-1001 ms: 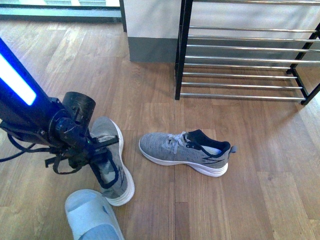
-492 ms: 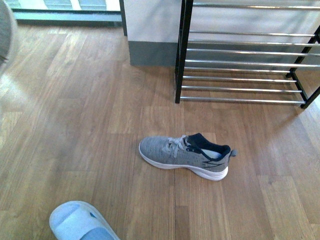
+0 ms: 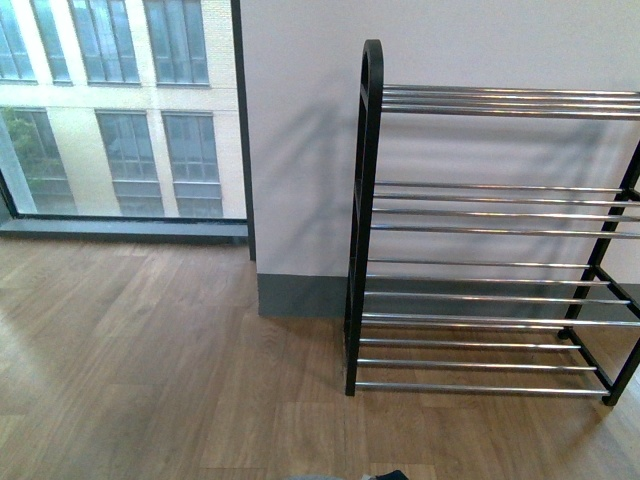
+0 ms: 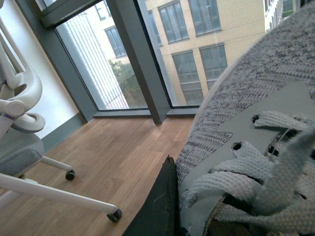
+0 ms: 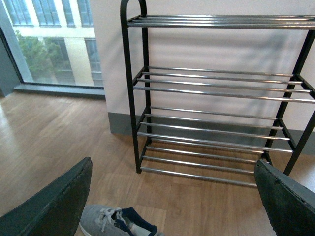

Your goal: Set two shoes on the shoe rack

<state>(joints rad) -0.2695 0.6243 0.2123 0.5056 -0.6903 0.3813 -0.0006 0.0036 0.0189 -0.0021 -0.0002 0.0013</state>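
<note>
Only the left wrist view shows the left hand, clenched on a grey sneaker held clear of the floor; it is too close to tell its heading. The right wrist view shows the right hand released. The other sneaker lies on the floor before the shoe rack, lengthwise along its front, toe toward the window.

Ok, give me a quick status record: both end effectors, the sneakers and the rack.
left end effector: shut on held sneaker, raised off the floor
right end effector: open, nothing between the fingers
floor sneaker: upright on the wood floor, in front of the rack
shoe rack: four tiers, no shoes on the visible shelves
slides: not in view
</note>
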